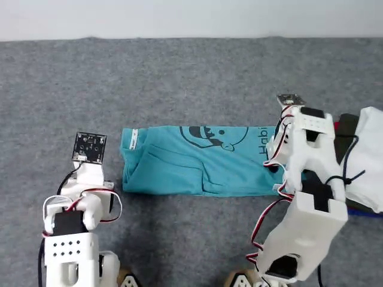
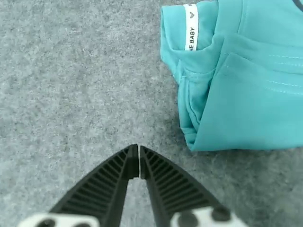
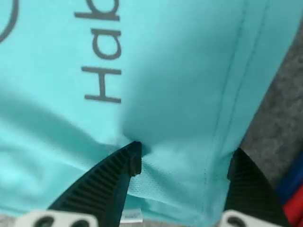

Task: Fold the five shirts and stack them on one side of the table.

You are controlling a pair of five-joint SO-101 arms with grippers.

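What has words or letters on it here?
Shirt: big dark letters across its front, cut off at the view's edge.
Tag: small grey letters on this white neck strip, their start hidden.

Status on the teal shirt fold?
Left gripper shut, beside collar end of teal shirt. Right gripper open, on its hem end. Other clothes piled beyond that end.

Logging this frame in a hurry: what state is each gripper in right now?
Left gripper: closed, holding nothing, over the table beside the teal shirt.
Right gripper: open, down on the teal shirt's end, not clamped.
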